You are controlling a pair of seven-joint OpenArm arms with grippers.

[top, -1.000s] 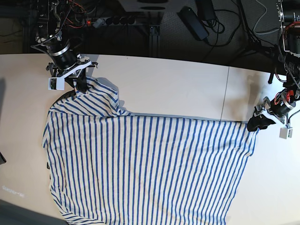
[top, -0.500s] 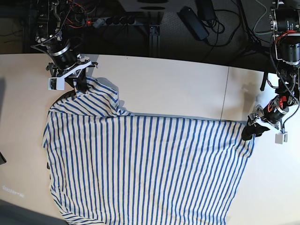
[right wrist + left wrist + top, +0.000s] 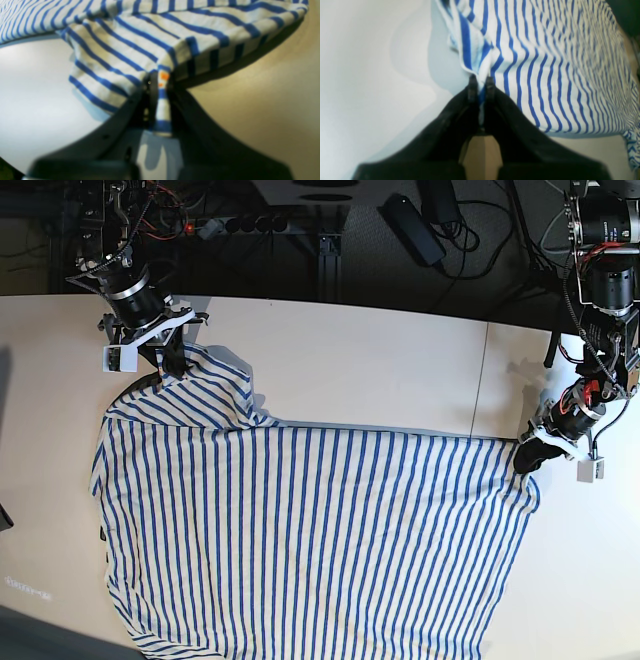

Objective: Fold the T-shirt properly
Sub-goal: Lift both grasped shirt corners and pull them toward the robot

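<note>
Fingers of the left gripper [image 3: 524, 460] and right gripper [image 3: 176, 363] pinch the T-shirt [image 3: 310, 540]; its body trails toward six o'clock.

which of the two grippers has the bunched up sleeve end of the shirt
The right gripper, at the base view's upper left. It pinches the T-shirt where the cloth bunches up; the left gripper holds a flat straight-edged corner.

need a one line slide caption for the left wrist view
Left hand shut on a bunched edge of the striped T-shirt, which spreads away over the white table.
</note>
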